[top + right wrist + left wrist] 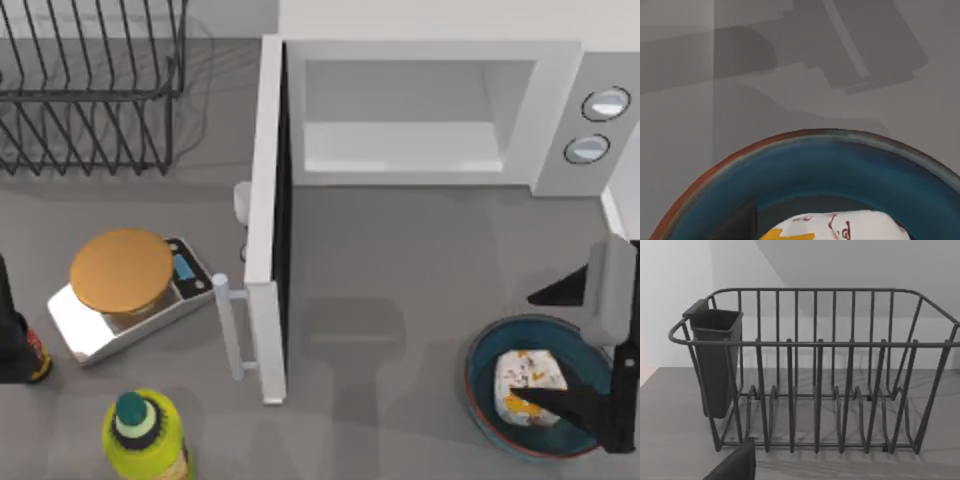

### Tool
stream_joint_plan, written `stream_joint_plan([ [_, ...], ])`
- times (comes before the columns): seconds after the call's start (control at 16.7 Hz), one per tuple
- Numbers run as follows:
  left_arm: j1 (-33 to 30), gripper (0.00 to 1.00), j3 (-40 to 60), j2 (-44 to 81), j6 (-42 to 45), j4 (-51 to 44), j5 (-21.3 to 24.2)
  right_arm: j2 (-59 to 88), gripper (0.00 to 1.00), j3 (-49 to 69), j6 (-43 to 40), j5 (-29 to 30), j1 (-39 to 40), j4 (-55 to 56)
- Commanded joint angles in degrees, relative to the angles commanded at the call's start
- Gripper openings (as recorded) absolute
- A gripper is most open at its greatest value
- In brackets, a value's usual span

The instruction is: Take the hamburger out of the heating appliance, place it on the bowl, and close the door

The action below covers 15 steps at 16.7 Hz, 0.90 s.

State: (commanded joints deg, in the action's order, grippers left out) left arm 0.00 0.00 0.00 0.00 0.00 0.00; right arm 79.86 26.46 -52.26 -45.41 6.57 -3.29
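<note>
The white heating appliance (430, 60) stands at the back with its cavity empty. Its door (262, 200) is swung wide open and juts toward the table's front, bar handle (230, 330) on its left face. The hamburger (528, 385), wrapped in white paper with orange marks, lies in the blue-teal bowl (480, 350) at the front right. My right gripper (545, 345) hovers over the bowl, open, one finger past the bowl's far rim and the other over the hamburger. The right wrist view shows the bowl (840, 160) and the hamburger (840, 227) close below. A left fingertip (735, 465) shows in the left wrist view.
A wire dish rack (90, 90) with a dark cutlery cup (715, 360) fills the back left. A silver kitchen scale (100, 325) carrying an orange-brown disc (122, 270) sits left of the door. A yellow-green bottle (145, 435) and a dark bottle (15, 340) stand at the front left.
</note>
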Motion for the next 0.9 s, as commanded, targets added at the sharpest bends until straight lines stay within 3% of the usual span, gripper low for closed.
stream_joint_plan([
  [0.6, 0.0, 1.0, 0.0, 0.0, 0.0, 0.0, 0.0, -56.3, 1.0, -17.17, 33.95, 29.46, -4.26, 2.13],
  [0.9, 0.0, 1.0, 0.0, 0.0, 0.0, 0.0, 0.0, -75.33, 1.0, -24.39, 48.16, 41.85, -6.05, 3.03],
])
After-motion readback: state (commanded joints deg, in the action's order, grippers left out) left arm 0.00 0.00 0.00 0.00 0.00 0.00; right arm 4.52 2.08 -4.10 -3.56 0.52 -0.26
